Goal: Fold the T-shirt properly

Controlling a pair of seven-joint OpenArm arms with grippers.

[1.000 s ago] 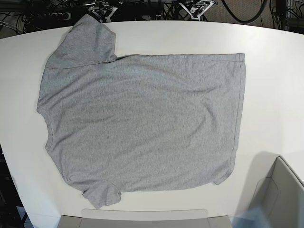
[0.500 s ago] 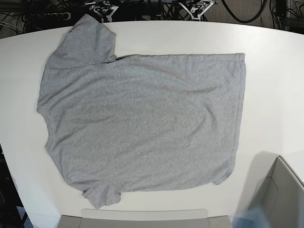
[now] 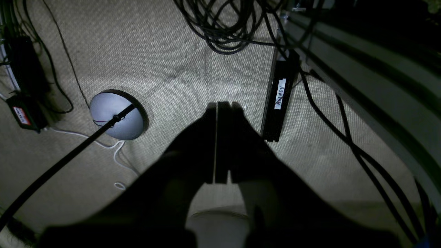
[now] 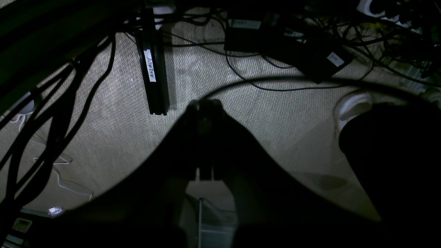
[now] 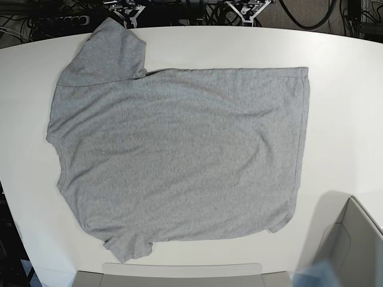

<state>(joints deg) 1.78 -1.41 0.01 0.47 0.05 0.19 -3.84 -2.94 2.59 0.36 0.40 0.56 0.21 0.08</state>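
Both sets of jaws are pressed together with nothing between them: the left gripper (image 3: 217, 105) shows only a hairline seam between its dark fingers, and the right gripper (image 4: 205, 103) is a closed black wedge. Each hangs off the table, pointing down at the carpet (image 3: 155, 51) among loose cables (image 3: 220, 31), a labelled black bar (image 3: 277, 100) and a round grey base (image 3: 115, 115) — the right wrist view also takes in a black box (image 4: 293, 48) and a pale shoe-like shape (image 4: 351, 103), too dim to name. Neither wrist camera sees any cloth. Only the base view does: the shirt (image 5: 179, 155) lies spread flat, plain side up, on the white table (image 5: 347, 78), collar end toward that view's left, hem toward its right, one sleeve at the far edge and one at the near edge, with a little rumpling at the near corners. Only the grippers' tips appear at that view's top edge. So the fold looks not yet begun. By my reading the next move calls for both arms to come up over the table, part their jaws, and pinch the cloth at two matched points along one long edge — likely a sleeve side — to carry it across.
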